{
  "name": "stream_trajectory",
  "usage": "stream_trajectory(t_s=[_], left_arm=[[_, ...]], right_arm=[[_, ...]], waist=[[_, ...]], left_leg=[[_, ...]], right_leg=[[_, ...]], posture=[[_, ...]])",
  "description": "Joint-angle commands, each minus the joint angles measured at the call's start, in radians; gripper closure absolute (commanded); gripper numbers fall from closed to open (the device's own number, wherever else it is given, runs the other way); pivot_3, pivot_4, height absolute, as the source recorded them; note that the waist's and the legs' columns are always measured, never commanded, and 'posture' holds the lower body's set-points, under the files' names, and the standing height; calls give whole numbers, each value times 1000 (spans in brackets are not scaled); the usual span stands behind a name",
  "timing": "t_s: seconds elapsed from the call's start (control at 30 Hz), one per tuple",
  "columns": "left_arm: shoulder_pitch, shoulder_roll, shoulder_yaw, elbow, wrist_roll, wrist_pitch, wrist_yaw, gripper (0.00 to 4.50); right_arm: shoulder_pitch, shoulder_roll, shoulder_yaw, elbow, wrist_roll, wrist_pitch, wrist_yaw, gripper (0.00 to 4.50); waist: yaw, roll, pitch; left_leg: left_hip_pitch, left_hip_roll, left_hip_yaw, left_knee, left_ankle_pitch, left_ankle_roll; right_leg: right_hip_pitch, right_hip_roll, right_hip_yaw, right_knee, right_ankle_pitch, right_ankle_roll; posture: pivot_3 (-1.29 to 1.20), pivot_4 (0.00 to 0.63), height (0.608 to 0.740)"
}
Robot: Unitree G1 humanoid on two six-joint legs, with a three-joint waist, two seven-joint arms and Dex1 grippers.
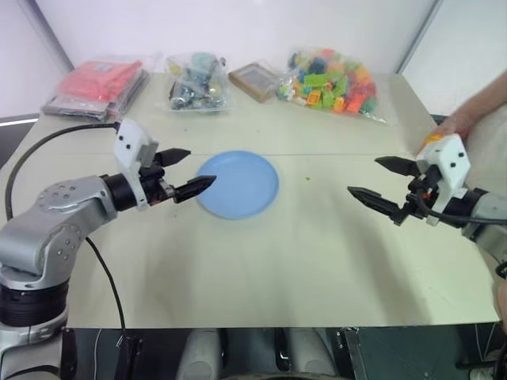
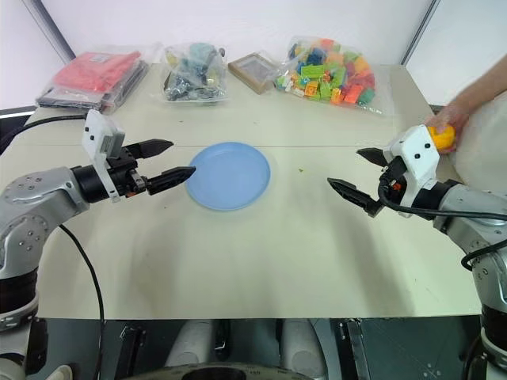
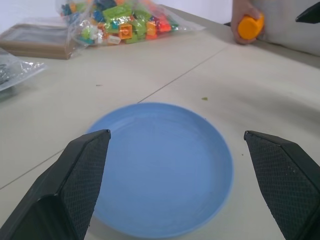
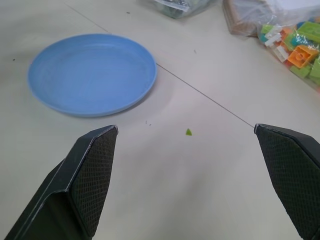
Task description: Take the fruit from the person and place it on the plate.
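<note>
Both grippers, left gripper [image 1: 184,170] and right gripper [image 2: 355,174], hang spread wide and empty above the table [image 1: 261,269]; the person's hand [image 2: 448,125] clutches the bumpy yellow-orange fruit [image 2: 441,137] at the right edge, well apart from the bare light-blue plate [image 1: 238,184].

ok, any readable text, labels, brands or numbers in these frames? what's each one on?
None readable.
Red flat packets in clear wrap: no legible print.
Brown flat box: any print is too blurred to read.
Clear bag of multicoloured building blocks: no lettering.
Round light-blue plastic plate and orange toy fruit: plain, no markings.
</note>
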Motion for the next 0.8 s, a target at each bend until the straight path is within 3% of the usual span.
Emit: stream_trajectory(t_s=[0.03,0.8], left_arm=[[-2,14,34,-25,-20,-6,2,0],[1,32,25,-7,-22,-27,-14,0]], right_arm=[[0,-19,-33,-15,2,-11,5,39],[-3,-26,-32,-32,11,0,0,39]], waist=[[0,0,0],[0,0,0]], left_leg=[[0,0,0,0,0,0],[0,0,0,0,0,0]], right_leg=[[0,0,0,0,0,0],[0,0,0,0,0,0]], posture=[[0,150,731],[0,150,731]])
